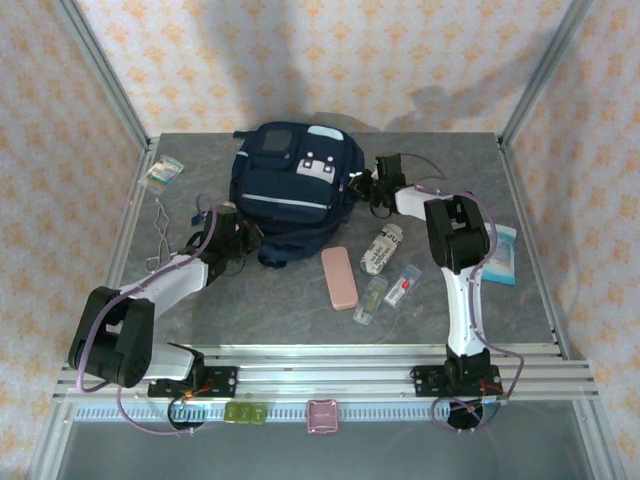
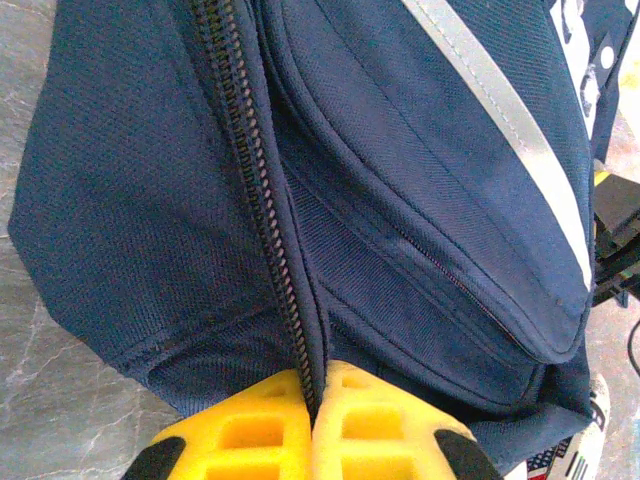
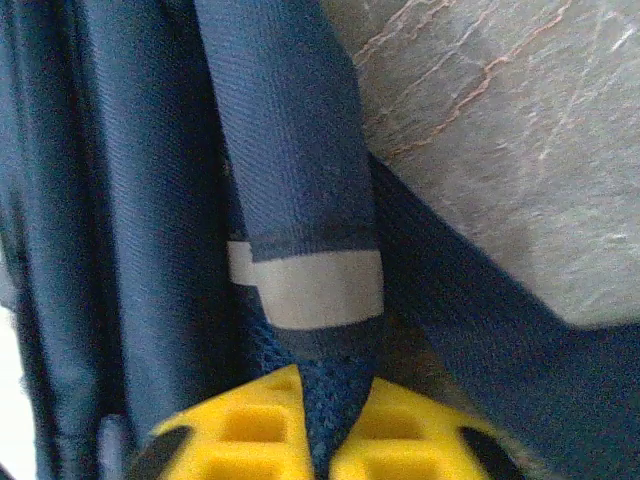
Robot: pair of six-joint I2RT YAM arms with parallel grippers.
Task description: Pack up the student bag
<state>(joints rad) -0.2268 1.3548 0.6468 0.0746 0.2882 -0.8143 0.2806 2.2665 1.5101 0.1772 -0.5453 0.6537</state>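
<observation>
Container: student bag (image 1: 290, 190), the one container I see on the worktop (image 1: 250, 310). Its contents are hidden from me.
Closure: the dark zip (image 2: 255, 200) has its teeth meshed along the whole stretch in my left wrist view.
Position: far middle of the worktop, front face turned up, lying between my two hands.
Look: navy blue, with pale grey patches near the top of the front, a grey stripe (image 2: 500, 130) across the front pocket, and dark straps.
Fabric: coarse ribbed weave with piped seams around a rounded pocket. The stripe is smooth and flat.
Strap: a broad navy strap (image 3: 290, 130) with a pale grey band (image 3: 310, 285) across it and blue mesh cloth below.
Left hand (image 2: 312, 400): clenched on the student bag, its yellow ribbed fingers (image 2: 250, 430) pinching the fabric at the zip seam, at the near left corner.
Right hand (image 3: 325, 440): clenched on the student bag, its yellow fingers (image 3: 420, 430) gripping the mesh just under the grey band, at the right side.
Loose items: pink oblong case (image 1: 340, 276), white printed tube (image 1: 382, 249) and two clear packets (image 1: 371, 299) (image 1: 403, 285), all near the bag's near edge.
Outliers: pale blue packet (image 1: 500, 255) right of the right arm, and a small carded packet (image 1: 162, 173) at the far left corner.
Worktop surface: grey, marbled, matt.
</observation>
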